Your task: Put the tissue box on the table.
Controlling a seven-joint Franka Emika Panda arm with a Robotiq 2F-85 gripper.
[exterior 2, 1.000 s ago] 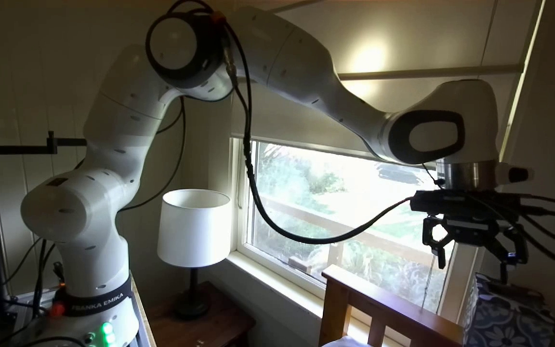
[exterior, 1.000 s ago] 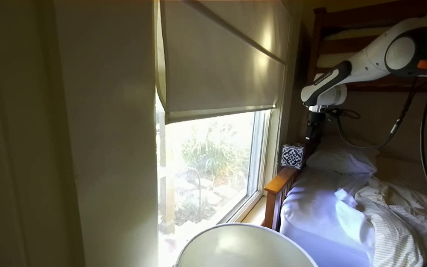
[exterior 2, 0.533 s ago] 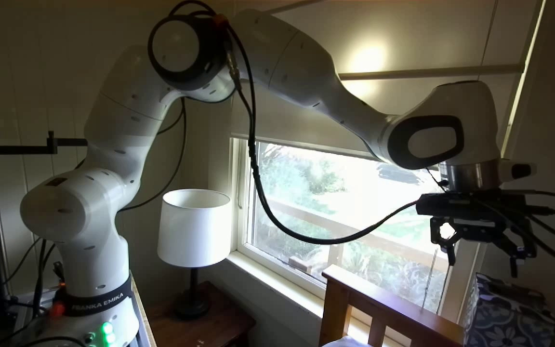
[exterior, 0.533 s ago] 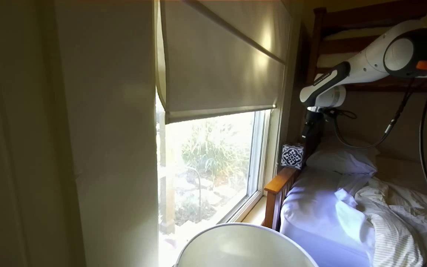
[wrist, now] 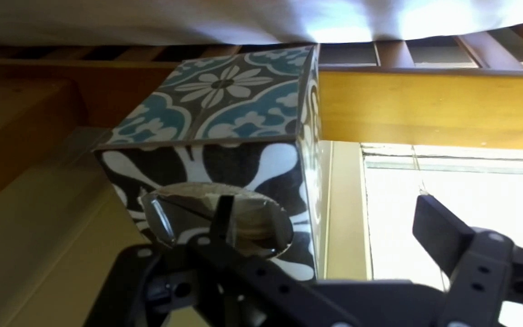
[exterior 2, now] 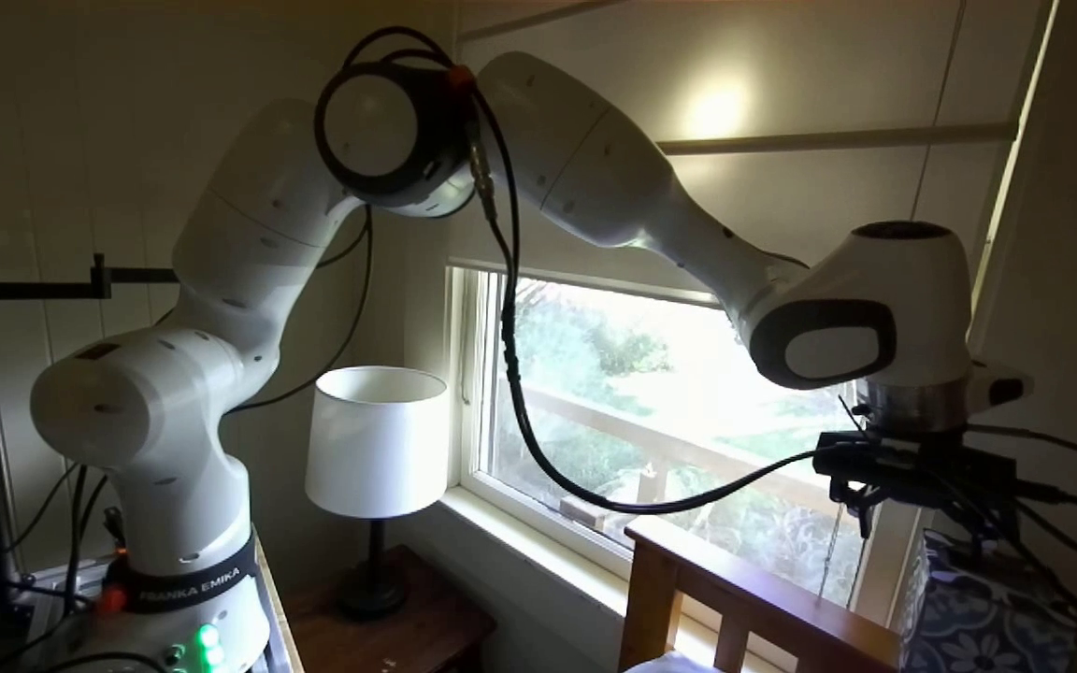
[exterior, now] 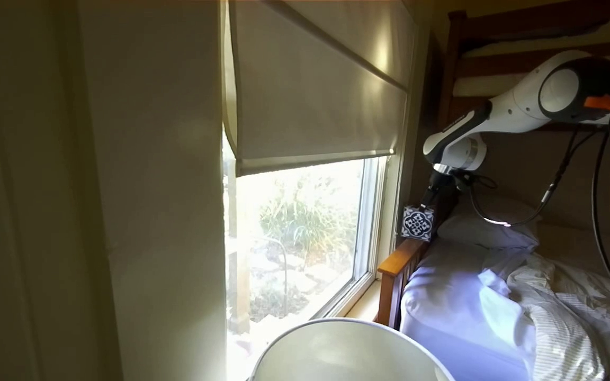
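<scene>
The tissue box [exterior: 418, 222] is a patterned cube standing at the wooden bed rail by the window. It also shows at the lower right of an exterior view [exterior 2: 983, 612] and in the wrist view [wrist: 234, 109], where its black-and-white face has an oval opening. My gripper [wrist: 325, 206] is open, its fingers spread wide. One finger is over or in the opening; I cannot tell how deep. The other finger is outside the box on the window side. The gripper shows just above the box in both exterior views [exterior: 423, 204] [exterior 2: 922, 535]. A brown wooden table [exterior 2: 445, 622] stands below the window.
A white-shaded lamp [exterior 2: 378, 444] stands on the table; its round shade [exterior: 350, 352] fills the bottom of an exterior view. The wooden bed rail [exterior: 403, 257], white bedding [exterior: 458, 301] and a pillow [exterior: 487, 227] lie beside the box. The window [exterior 2: 651, 421] is behind.
My gripper first shifted slightly, then came down onto the tissue box's top with the wrist tilting a little. The fingers stay open. The box has not moved.
</scene>
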